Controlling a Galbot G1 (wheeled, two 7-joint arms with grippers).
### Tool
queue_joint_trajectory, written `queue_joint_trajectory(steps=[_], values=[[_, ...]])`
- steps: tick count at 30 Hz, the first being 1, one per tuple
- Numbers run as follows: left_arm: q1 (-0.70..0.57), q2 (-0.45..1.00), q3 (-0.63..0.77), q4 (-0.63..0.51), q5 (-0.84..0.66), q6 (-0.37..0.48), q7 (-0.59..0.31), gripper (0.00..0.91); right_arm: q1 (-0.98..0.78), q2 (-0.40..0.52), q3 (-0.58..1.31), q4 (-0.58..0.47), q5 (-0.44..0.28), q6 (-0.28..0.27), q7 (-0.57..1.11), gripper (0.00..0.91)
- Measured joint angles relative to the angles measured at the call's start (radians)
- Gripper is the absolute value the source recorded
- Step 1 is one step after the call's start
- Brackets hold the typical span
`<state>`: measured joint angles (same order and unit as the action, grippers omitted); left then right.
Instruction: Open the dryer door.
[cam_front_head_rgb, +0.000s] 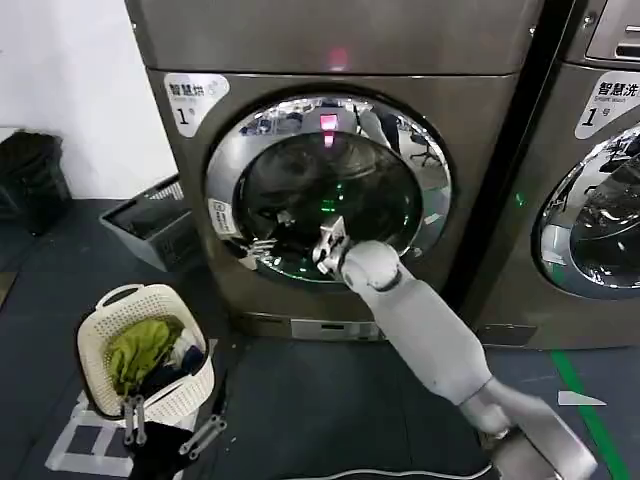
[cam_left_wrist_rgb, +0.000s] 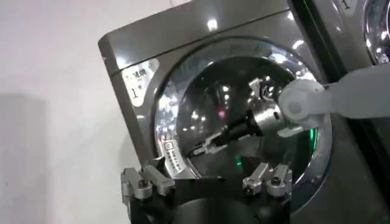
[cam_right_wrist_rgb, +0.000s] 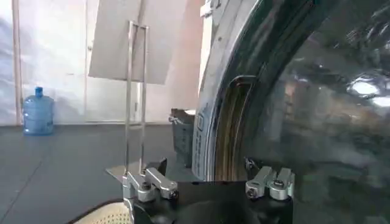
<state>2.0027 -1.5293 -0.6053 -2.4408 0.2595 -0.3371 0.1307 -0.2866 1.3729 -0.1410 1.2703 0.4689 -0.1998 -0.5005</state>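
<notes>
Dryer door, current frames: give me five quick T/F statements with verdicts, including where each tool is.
1. The right tool reaches across the glass to the left rim of the dryer door. True.
2. The left tool is gripping the door rim. False: it hangs low by the laundry basket, away from the machine.
3. The dryer door is swung fully open, its inner face showing. False: it lies against the machine front, at most barely cracked.
4. The laundry basket on the floor holds green cloth. True.
5. A second machine stands at the dryer's right. True.
</notes>
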Motion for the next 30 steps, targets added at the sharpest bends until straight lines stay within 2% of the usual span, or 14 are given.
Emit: queue_joint_trajectory(steps=[12,21,23,30], values=[[0.004,-0.002,0.000,-0.003,0.001,0.000,0.001,0.907,0.032,0.061,-0.004,-0.078,-0.028,0.016,-0.009,0.907],[0.002,-0.003,-0.005,-0.002,-0.003,0.001,0.001,0.907,0.046,0.061,-0.005,-0.108,-0.029,0.044,-0.108,0.907],[0.000,-0.003,-0.006,0.000,-0.005,0.001,0.001,0.907,0.045,0.052,-0.005,-0.103,-0.024,0.044,-0.141,0.907],[-0.010,-0.003,-0.019,0.009,-0.024,0.007,0.006,0.907,0.042,0.006,-0.028,-0.070,0.064,0.047,-0.279,0.907]])
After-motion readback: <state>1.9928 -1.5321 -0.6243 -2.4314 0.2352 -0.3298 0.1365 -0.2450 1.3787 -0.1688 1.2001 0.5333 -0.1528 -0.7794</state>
